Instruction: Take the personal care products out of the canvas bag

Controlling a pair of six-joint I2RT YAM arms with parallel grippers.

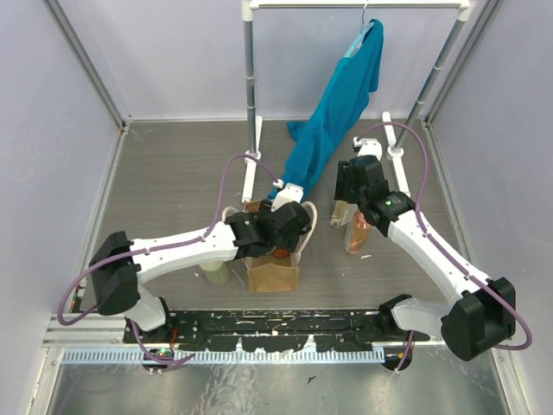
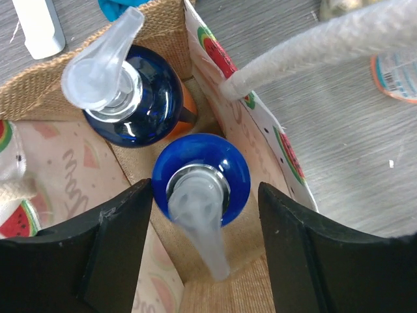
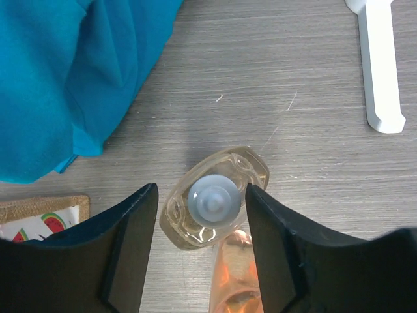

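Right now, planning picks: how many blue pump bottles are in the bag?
2 pump bottles: one within the left gripper, one beyond it, both in the bag. Others may hide.

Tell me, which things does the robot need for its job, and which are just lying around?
For the job: the canvas bag; inside it, a near blue pump bottle and a far blue pump bottle; beside it, a pale yellow-green bottle; on the table, an amber bottle with pale cap and an orange bottle.
Just lying about: the teal garment; the hanging rack.
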